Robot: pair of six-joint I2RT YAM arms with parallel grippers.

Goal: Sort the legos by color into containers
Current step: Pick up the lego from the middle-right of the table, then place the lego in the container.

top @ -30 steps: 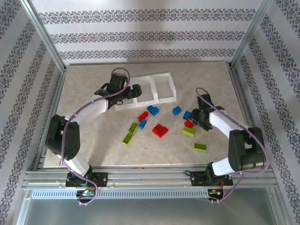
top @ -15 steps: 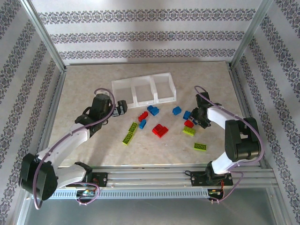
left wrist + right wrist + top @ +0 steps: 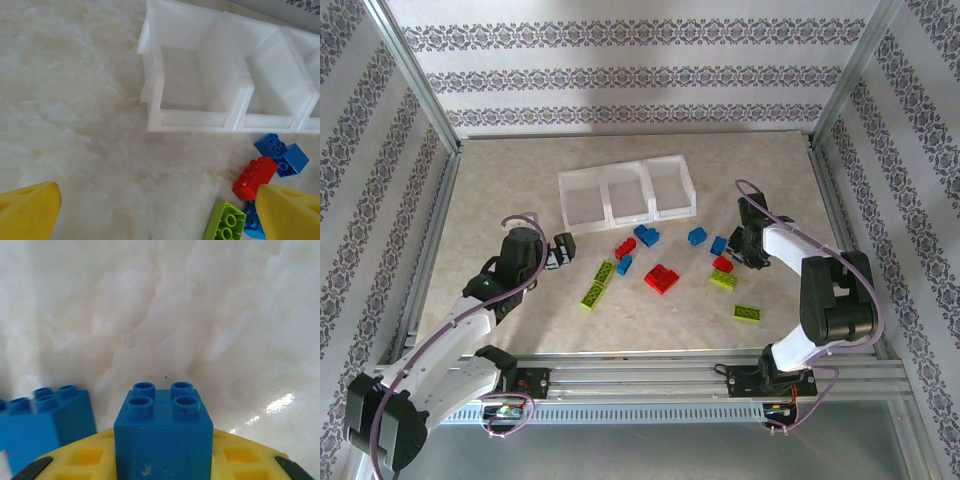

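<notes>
Three small square clear plastic bins joined in a row as one tray stood toward the far side of the pale marbled table, and the studded plastic bricks lay loose on the table in front of them. Nearest the tray were a blue block and a red block. Closer to the arms lay a square red plate, a lime green plate and a second green plate roughly in line with it. On the right, the right gripper was closing on a chunky blue four-stud brick, its yellow fingers at the brick's sides, with another blue brick just beside it. The left gripper hung over the table near the tray's left end, its yellow jaws spread wide and holding nothing.
</notes>
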